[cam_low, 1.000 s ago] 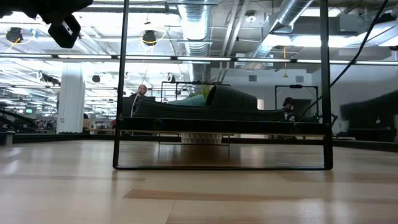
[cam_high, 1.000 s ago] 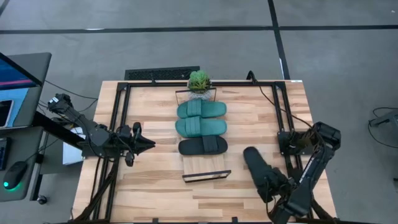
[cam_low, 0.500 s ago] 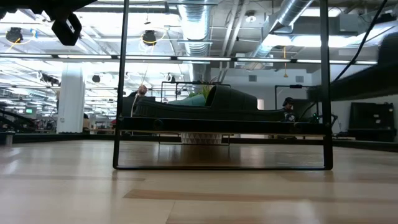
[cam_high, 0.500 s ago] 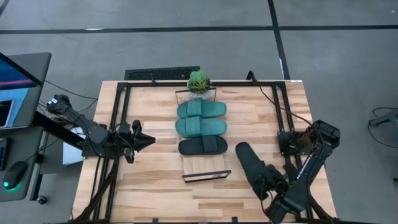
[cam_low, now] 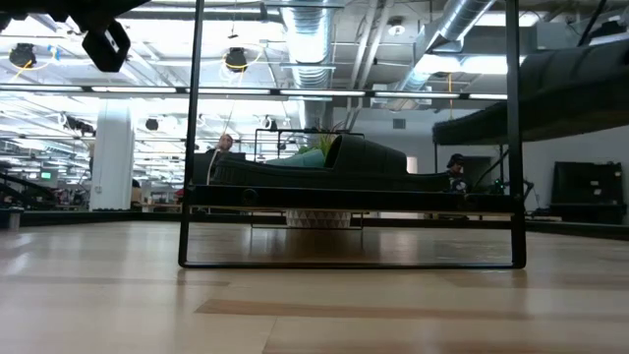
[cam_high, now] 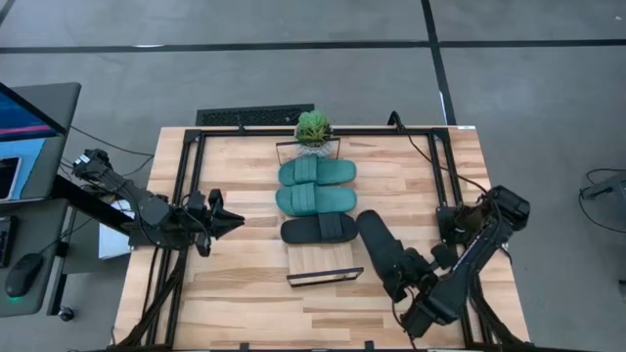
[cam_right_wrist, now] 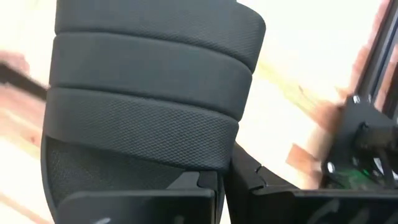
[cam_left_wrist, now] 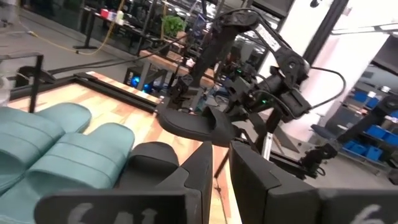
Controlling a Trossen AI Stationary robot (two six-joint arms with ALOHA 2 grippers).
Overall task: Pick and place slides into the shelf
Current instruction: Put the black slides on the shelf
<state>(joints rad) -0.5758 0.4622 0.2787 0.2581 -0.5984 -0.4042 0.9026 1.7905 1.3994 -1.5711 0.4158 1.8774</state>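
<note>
The shelf point(cam_high: 323, 256) is a narrow light-wood plank running from the far side toward the near side at the table's middle, with a black wire frame at its ends. Two teal slides point(cam_high: 316, 173) point(cam_high: 315, 200) and one black slide point(cam_high: 319, 230) lie flat across it. My right gripper point(cam_high: 404, 284) is shut on the second black slide point(cam_high: 378, 246), right of the plank's near half. In the low view this slide point(cam_low: 536, 98) hangs high above the tabletop. My left gripper point(cam_high: 235, 223) hovers left of the shelf, shut, touching nothing. My right gripper pinches the black slide between its two fingers point(cam_right_wrist: 199, 186) at the sole's edge point(cam_right_wrist: 221, 163), at the end nearest the wrist, behind the ribbed strap point(cam_right_wrist: 149, 81). The fingers come from the table's near right, along the slide. The slide is lifted clear and points toward the shelf.
A small potted plant point(cam_high: 313, 127) stands at the shelf's far end. Black frame rails point(cam_high: 186, 196) point(cam_high: 442, 186) run along both sides of the table. The plank's near part point(cam_high: 321, 262), in front of the black slide, is bare wood. A monitor and mouse sit left of the table.
My right gripper has carried the black slide from the table's near right toward the shelf, to the left and slightly toward the far edge, keeping it lifted. In the low view the slide has moved up and further into sight at the upper right. The slides on the shelf have stayed put.
</note>
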